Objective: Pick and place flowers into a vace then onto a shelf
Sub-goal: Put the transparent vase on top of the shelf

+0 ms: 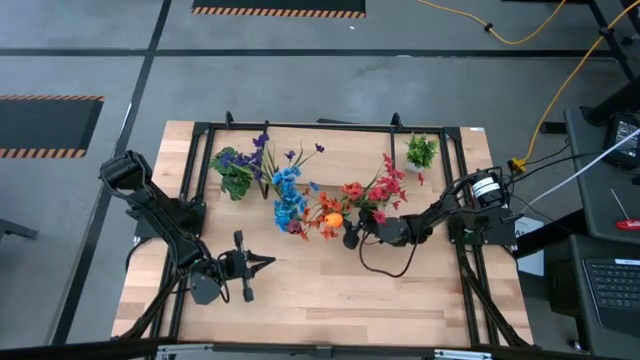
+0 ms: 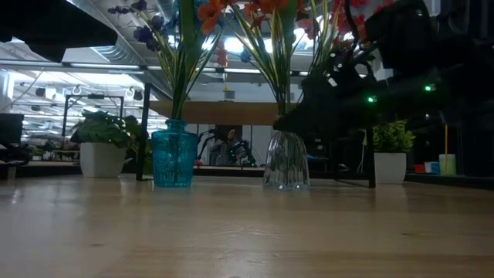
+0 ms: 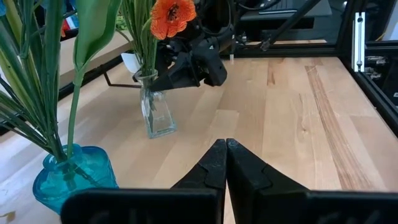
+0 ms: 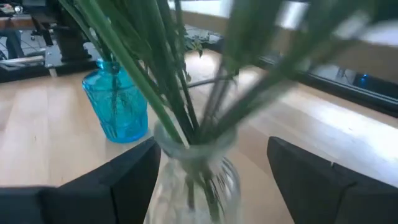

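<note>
The right hand (image 4: 208, 180) sits low in the right wrist view with its two dark fingers spread wide either side of the clear glass vase (image 4: 196, 180). The fingers are released and not yet pressing the glass. In the high view this hand (image 1: 352, 236) is just right of centre, reaching in from the right edge of the table (image 1: 330, 300). It comes in level at the vase's body, I'd say, because the flowers (image 1: 345, 200) already stand in it and a grip from above would crush the stems.

The red and orange blooms fan out above the vase just right of centre in the high view, and the orange bloom (image 3: 172, 15) shows at the top of the left wrist view. A second bunch of blue and purple flowers (image 1: 285, 185) stands in the blue vase (image 2: 173, 158), left of centre in the low view, beside the clear one.

The shelf (image 2: 224, 112) runs across the middle of the low view behind both vases, raised on dark legs. Closing on the clear vase looks like the step at hand.

The left hand (image 3: 224, 165) is clenched, fingertips together, waiting at lower left in the high view (image 1: 262, 263), well clear of the vases.
</note>
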### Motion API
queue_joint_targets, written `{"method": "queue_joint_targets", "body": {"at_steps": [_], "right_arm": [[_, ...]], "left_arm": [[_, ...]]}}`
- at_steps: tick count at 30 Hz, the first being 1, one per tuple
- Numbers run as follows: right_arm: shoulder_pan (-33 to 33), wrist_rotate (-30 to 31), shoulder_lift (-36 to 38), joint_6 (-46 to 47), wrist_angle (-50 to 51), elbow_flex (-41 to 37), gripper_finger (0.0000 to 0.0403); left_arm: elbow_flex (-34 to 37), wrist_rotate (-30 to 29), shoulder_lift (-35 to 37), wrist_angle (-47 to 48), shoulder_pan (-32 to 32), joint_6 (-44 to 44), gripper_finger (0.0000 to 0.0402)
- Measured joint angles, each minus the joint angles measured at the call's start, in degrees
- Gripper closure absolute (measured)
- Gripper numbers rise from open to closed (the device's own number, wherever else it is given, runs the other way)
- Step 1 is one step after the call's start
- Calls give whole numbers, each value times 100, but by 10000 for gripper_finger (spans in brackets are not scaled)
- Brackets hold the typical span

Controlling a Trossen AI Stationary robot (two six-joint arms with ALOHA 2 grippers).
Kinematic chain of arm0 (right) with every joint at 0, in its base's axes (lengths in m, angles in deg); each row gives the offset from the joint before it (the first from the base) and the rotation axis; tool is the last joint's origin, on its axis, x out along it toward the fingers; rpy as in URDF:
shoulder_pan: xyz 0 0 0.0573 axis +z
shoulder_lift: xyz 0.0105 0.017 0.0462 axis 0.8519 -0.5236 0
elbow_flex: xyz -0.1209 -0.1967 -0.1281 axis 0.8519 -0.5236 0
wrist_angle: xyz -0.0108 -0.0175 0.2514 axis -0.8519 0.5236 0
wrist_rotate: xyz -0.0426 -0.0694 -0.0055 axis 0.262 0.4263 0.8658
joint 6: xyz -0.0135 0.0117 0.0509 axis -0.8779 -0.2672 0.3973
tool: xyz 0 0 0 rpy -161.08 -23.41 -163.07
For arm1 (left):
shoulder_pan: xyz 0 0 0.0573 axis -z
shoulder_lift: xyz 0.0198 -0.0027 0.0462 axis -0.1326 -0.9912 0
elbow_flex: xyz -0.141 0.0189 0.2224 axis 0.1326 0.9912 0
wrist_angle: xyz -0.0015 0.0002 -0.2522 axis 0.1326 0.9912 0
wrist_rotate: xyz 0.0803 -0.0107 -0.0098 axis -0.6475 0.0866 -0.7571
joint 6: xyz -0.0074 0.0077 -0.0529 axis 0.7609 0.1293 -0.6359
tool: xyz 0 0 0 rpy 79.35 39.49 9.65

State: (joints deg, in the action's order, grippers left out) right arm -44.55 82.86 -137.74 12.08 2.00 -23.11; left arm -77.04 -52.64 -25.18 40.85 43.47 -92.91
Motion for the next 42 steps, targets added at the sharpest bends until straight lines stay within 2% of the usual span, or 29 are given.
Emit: {"method": "queue_joint_targets", "body": {"at_steps": [7,14,20,25,35,42], "right_arm": [[0,0,-198,-526,-6,417,107],[0,15,-219,-576,1,392,107],[37,364,-219,-619,5,355,109],[44,360,-219,-634,5,355,143],[46,349,-219,-732,5,355,252],[193,340,13,-886,-19,346,257]], "left_arm": [[0,0,0,0,0,-2,400],[0,63,-2,2,0,1,396],[0,66,-2,4,0,0,400],[0,63,-2,22,0,1,396],[0,61,-2,46,0,1,396],[0,61,-2,46,2,1,400]]}}
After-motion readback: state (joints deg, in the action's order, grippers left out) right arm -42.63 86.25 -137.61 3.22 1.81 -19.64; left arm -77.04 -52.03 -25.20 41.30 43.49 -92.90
